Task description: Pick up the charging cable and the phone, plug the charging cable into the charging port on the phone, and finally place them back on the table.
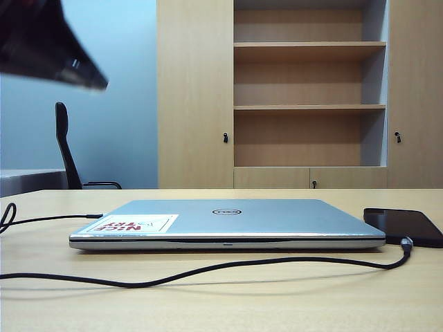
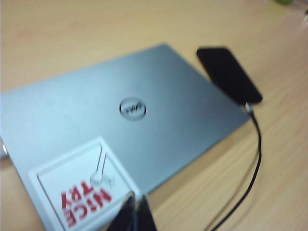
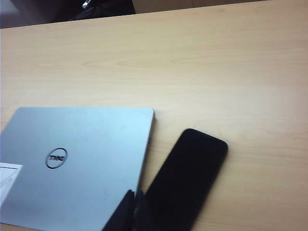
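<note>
The phone [image 1: 405,225] lies flat on the table [image 1: 277,297], just beside the closed laptop [image 1: 228,220]. The charging cable [image 1: 208,267] appears plugged into the phone's near end, though the joint is small and blurred, and trails across the table in front of the laptop. The left gripper [image 2: 134,211] hangs clenched and empty above the laptop's sticker [image 2: 77,192]. The right gripper [image 3: 133,211] hovers clenched and empty in front of the laptop and phone.
</note>
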Controlling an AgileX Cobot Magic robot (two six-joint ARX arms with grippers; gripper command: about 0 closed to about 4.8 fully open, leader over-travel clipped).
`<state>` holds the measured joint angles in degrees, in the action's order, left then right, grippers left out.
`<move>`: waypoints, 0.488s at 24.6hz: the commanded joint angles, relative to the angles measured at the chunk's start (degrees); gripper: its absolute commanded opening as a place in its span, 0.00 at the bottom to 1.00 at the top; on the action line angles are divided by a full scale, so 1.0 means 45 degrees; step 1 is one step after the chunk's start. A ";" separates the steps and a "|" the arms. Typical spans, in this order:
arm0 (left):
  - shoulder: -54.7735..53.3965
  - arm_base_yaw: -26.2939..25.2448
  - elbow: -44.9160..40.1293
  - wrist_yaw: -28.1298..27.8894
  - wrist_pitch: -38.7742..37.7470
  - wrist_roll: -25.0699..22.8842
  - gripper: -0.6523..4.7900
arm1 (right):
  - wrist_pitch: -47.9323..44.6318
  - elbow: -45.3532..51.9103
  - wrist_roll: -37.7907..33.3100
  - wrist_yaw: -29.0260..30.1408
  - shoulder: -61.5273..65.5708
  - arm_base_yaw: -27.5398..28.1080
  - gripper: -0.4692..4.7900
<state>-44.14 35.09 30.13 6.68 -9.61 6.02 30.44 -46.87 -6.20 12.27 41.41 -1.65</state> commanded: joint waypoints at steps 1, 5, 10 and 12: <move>0.0277 0.0010 -0.0690 0.0024 0.1239 -0.0005 0.11 | -0.1409 0.1132 -0.0039 0.0593 -0.0714 -0.0092 0.08; 0.0330 0.0010 -0.1889 0.0024 0.3269 -0.0010 0.11 | -0.3118 0.3259 -0.0039 0.0641 -0.2011 -0.0141 0.08; 0.0325 0.0015 -0.3070 0.0024 0.5066 -0.0024 0.11 | -0.4381 0.5547 -0.0039 0.0525 -0.3575 -0.0141 0.08; 0.0325 0.0015 -0.3376 0.0024 0.5678 -0.0335 0.11 | -0.4371 0.6188 -0.0049 0.0500 -0.4211 -0.0141 0.08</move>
<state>-42.76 35.09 15.49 6.70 13.19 5.89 12.45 -19.35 -6.37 14.59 23.42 -2.26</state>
